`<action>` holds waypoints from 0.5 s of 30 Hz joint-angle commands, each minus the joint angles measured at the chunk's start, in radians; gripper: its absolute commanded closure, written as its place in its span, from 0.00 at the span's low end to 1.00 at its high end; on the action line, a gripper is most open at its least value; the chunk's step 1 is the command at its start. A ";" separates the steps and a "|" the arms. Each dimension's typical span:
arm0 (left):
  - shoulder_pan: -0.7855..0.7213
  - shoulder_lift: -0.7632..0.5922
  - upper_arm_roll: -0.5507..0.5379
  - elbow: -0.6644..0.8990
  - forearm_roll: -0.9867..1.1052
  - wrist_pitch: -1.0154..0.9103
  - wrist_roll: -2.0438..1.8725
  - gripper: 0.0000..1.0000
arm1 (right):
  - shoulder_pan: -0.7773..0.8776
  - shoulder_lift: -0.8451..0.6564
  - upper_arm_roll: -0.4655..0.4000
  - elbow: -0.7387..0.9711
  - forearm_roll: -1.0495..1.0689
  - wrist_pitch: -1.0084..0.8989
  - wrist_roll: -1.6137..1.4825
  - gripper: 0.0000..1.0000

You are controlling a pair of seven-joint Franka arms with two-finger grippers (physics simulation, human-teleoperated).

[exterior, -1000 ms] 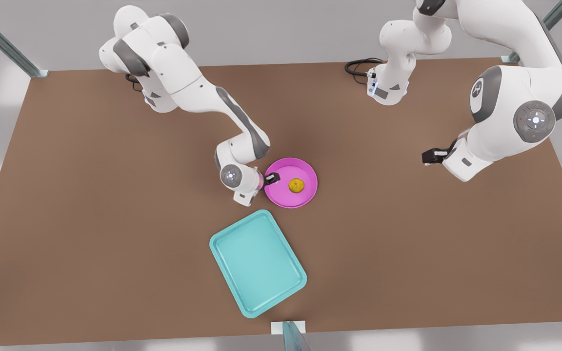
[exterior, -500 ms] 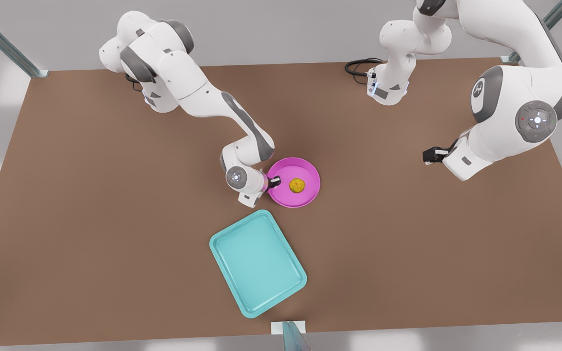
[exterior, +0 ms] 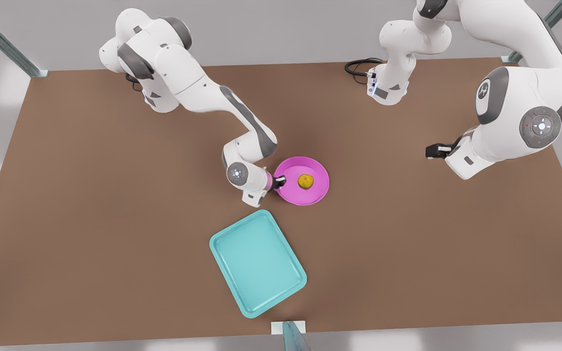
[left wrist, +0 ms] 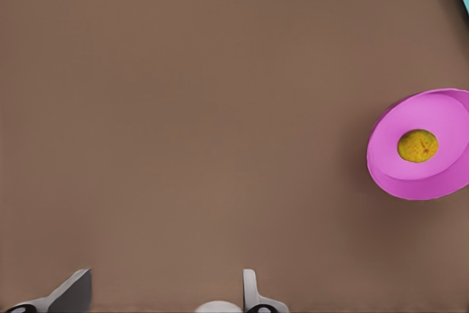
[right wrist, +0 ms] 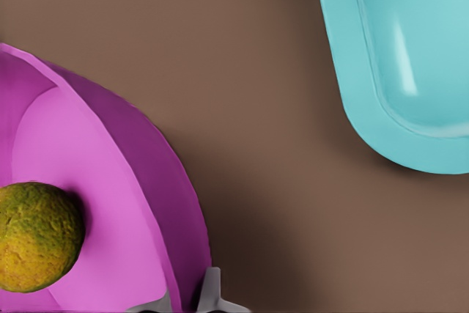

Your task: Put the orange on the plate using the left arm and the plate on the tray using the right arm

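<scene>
Magenta plate (exterior: pixel 312 194), orange (exterior: pixel 305 181) aboard, is pinched at its rim by the right gripper (exterior: pixel 280 183) near the tray (exterior: pixel 242 295); a tilt could roll the fruit off. The left gripper (exterior: pixel 431 151) waits, jaws spread.

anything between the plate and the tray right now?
No. In the front view, only bare brown table separates the plate from the tray; the right wrist view shows the same bare gap.

The big brown table (exterior: pixel 90 195) holds a blue-green tray (exterior: pixel 257 263) lying flat, and a pink plate (exterior: pixel 316 192) near it, tipped up a bit.
</scene>
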 commanded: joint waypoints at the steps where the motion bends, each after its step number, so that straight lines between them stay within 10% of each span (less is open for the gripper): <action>1: 0.000 0.000 0.001 0.000 0.000 -0.018 0.022 0.00 | -0.004 -0.005 0.000 0.019 0.023 -0.002 0.018 0.79; 15: 0.000 -0.001 0.001 0.000 0.000 -0.021 0.022 0.00 | -0.280 0.031 -0.004 0.170 0.104 0.015 0.028 0.79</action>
